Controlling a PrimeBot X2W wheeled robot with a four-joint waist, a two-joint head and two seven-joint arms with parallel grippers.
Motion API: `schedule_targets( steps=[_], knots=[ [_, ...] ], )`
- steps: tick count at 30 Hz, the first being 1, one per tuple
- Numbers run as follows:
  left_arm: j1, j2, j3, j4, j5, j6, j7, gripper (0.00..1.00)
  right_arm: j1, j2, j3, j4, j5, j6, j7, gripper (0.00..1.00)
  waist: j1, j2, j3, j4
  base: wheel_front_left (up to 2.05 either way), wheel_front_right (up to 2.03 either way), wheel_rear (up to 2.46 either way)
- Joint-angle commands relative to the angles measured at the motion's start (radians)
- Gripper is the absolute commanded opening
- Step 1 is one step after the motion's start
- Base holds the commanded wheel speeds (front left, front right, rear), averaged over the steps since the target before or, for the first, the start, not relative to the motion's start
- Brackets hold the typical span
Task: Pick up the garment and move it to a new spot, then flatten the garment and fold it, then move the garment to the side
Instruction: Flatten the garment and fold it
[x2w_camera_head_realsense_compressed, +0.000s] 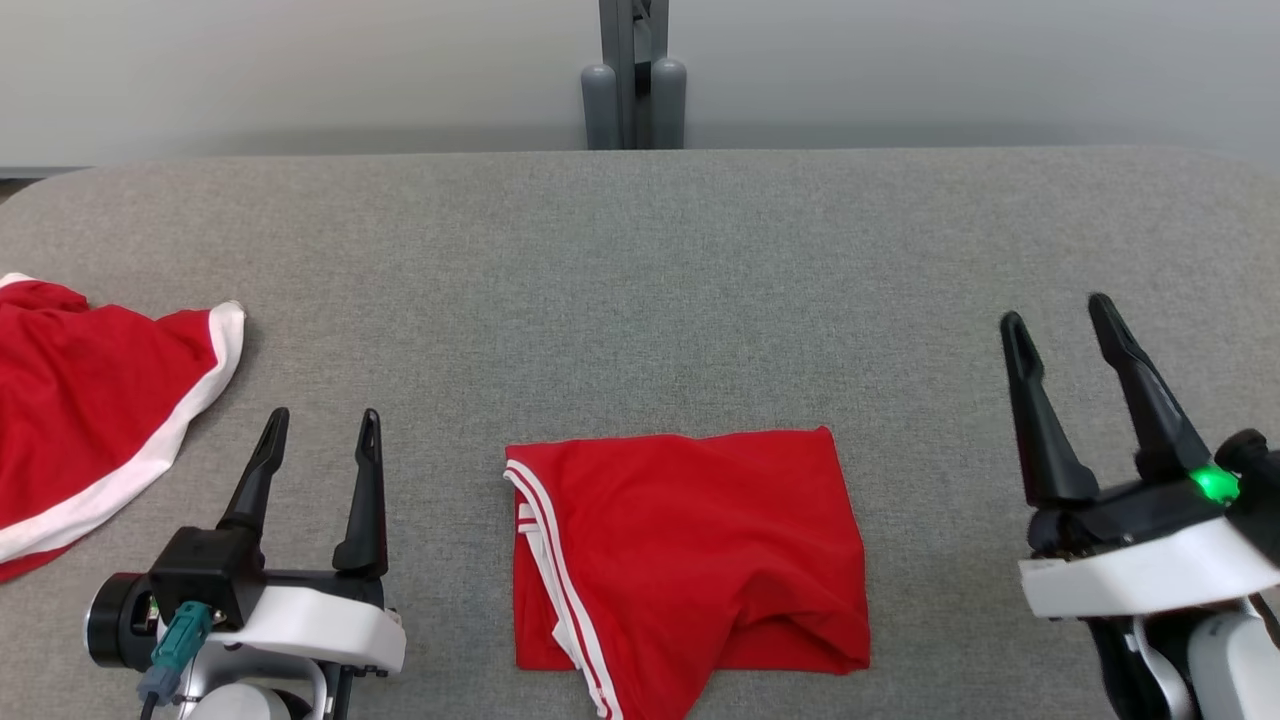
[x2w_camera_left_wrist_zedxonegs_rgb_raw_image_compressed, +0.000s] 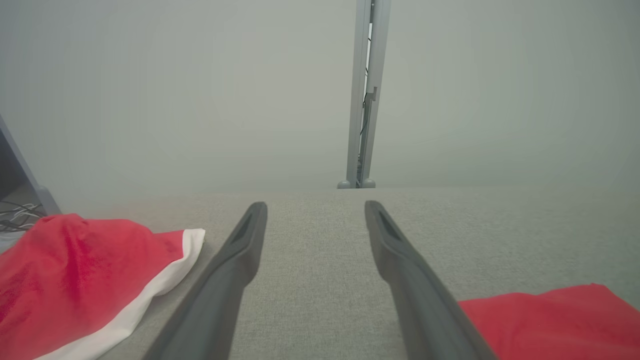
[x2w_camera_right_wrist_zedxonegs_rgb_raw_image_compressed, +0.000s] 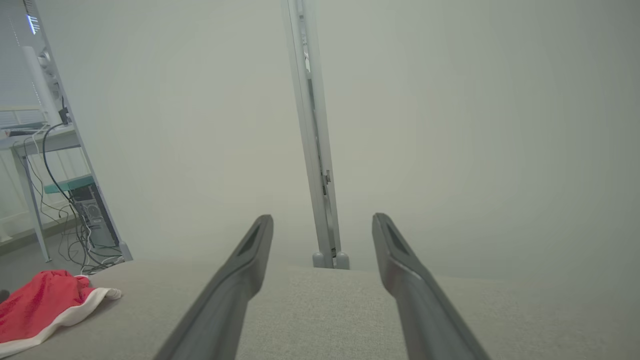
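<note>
A folded red garment (x2w_camera_head_realsense_compressed: 690, 560) lies flat on the grey table (x2w_camera_head_realsense_compressed: 640, 260), near its front edge and roughly midway between the robot's two arms. We see it as a rough, uneven rectangle, with a double white stripe running down its left side and a loose fold creasing the lower right corner. Nothing holds it. The left gripper (x2w_camera_head_realsense_compressed: 324, 418) stands just to its left and the right gripper (x2w_camera_head_realsense_compressed: 1056, 312) well off to its right. Both have their long dark fingers spread apart, with only bare table cloth between them. In the left wrist view we catch a corner of the garment just beside the right-hand finger (x2w_camera_left_wrist_zedxonegs_rgb_raw_image_compressed: 415, 290), though we cannot tell whether cloth and finger touch. A green light (x2w_camera_head_realsense_compressed: 1215, 485) glows on the right gripper's body. Farther to the robot's left, a second red garment (x2w_camera_head_realsense_compressed: 90, 420) with a broad white hem lies rumpled at the table's edge, apart from the folded one. Beyond the table's far edge we make out a grey post (x2w_camera_head_realsense_compressed: 634, 80) rising against a pale wall (x2w_camera_head_realsense_compressed: 300, 70). The right wrist view also shows a desk (x2w_camera_right_wrist_zedxonegs_rgb_raw_image_compressed: 40, 139) with trailing cables.
</note>
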Motion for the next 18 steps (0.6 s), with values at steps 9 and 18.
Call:
schedule_targets(
  steps=[9, 18],
  knots=[
    [0.065, 0.025, 0.003, -0.074, 0.011, 0.037, 0.031, 1.0, 0.158, -0.009, -0.125, -0.015, -0.099, 0.0, 0.073, 1.0, 0.0, 0.0, -0.048, 0.008, 0.0, 0.0, 0.0],
    [0.09, 0.034, -0.002, -0.111, 0.015, 0.055, 0.048, 1.0, 0.216, 0.009, -0.157, -0.016, -0.1, 0.0, 0.091, 1.0, 0.0, 0.0, -0.054, 0.008, 0.0, 0.0, 0.0]
  ],
)
